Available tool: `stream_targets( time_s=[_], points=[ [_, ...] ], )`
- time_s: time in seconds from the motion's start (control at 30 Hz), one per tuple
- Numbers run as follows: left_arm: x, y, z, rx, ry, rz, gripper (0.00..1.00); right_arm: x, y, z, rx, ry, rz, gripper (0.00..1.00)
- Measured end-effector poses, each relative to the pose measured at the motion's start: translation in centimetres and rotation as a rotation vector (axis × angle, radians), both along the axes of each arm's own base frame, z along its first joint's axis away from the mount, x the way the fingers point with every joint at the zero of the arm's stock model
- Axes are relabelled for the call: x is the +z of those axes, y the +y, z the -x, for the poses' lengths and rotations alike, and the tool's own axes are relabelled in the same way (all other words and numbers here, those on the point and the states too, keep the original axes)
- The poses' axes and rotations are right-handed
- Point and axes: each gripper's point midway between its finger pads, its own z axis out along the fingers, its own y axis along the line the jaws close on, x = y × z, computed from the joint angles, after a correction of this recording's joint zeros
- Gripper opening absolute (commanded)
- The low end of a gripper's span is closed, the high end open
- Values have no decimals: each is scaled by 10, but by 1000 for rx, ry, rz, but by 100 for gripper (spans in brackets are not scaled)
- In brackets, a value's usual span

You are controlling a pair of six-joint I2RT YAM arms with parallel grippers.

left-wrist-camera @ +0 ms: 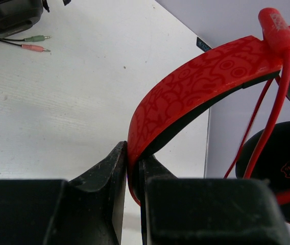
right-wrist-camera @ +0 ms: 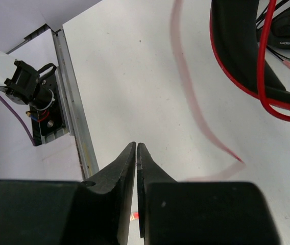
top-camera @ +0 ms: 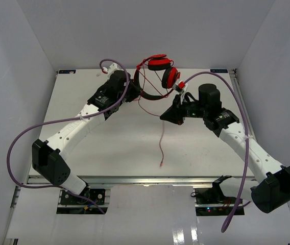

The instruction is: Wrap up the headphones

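The red headphones (top-camera: 164, 69) are held up near the table's far edge, with both earcups toward the back wall. My left gripper (top-camera: 136, 87) is shut on their red headband (left-wrist-camera: 201, 81), and the jaws (left-wrist-camera: 133, 153) pinch its edge. An earcup (left-wrist-camera: 283, 168) and loops of thin red cable (left-wrist-camera: 272, 117) hang to the right. My right gripper (top-camera: 165, 117) is shut (right-wrist-camera: 136, 145), with the red cable (top-camera: 163, 140) trailing past it down to the plug end (top-camera: 161, 164). The cable shows blurred in the right wrist view (right-wrist-camera: 196, 112).
All-black headphones (left-wrist-camera: 7, 15) with green and pink plugs (left-wrist-camera: 35, 43) lie on the white table; they also show in the right wrist view (right-wrist-camera: 288, 25). White walls enclose the table on three sides. A metal rail (right-wrist-camera: 73, 102) runs along the table's near edge.
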Motion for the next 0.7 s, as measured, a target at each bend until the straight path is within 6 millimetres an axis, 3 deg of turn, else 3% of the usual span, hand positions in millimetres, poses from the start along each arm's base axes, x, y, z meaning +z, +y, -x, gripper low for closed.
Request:
stream_targets(
  time_s=[0.2, 0.3, 0.37, 0.47, 0.5, 0.7],
  points=[
    [24, 7, 8, -2, -35, 1, 0, -13, 1, 1, 13, 1, -5, 10],
    [31, 16, 14, 5, -47, -16, 0, -19, 0, 0, 15, -5, -1, 35],
    [35, 21, 17, 11, -52, -36, 0, -22, -1, -1, 27, -31, 3, 62],
    [39, 27, 18, 19, -62, -71, 0, -28, -4, 2, 86, -97, 10, 93],
    [40, 29, 18, 20, -65, -84, 0, -31, -4, 5, 113, -117, 10, 98],
    [43, 37, 19, 22, -72, -142, 0, -62, -4, 20, 226, -190, 4, 90]
  ],
)
